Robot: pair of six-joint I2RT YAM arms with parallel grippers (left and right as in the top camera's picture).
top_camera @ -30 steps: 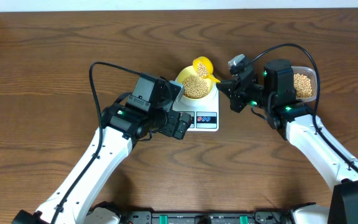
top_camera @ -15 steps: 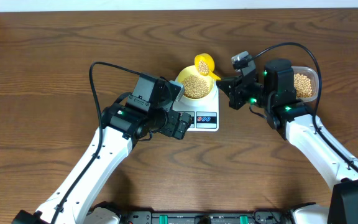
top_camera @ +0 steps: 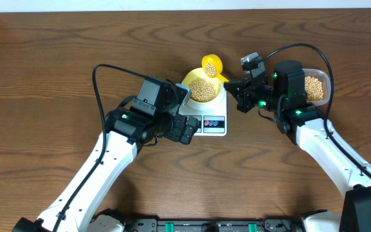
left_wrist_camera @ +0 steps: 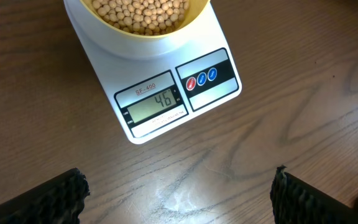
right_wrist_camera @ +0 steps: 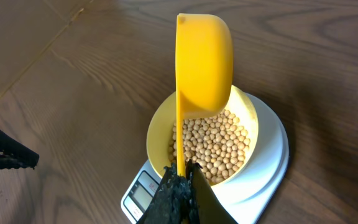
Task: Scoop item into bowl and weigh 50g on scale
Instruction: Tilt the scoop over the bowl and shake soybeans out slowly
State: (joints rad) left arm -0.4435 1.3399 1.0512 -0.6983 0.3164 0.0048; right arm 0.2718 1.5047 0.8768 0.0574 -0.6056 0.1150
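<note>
Right gripper (right_wrist_camera: 179, 183) clamped on scoop (right_wrist_camera: 204, 68) handle, scoop tilted above bowl (right_wrist_camera: 157, 134) of beans (right_wrist_camera: 213, 146) on scale (left_wrist_camera: 185, 93) reading 46; left gripper (left_wrist_camera: 179, 198) wide, empty; risk: over-tipping dumps scoop's beans, overshooting 50.

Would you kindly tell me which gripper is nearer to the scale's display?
Left. The left gripper hangs open just in front of the scale display. The right gripper is off the scale's right side, shut on the yellow scoop handle, scoop over the bowl.

Beans (right_wrist_camera: 213, 146) in bowl (right_wrist_camera: 156, 140) on scale (right_wrist_camera: 273, 155), scoop (right_wrist_camera: 204, 62) above
</note>
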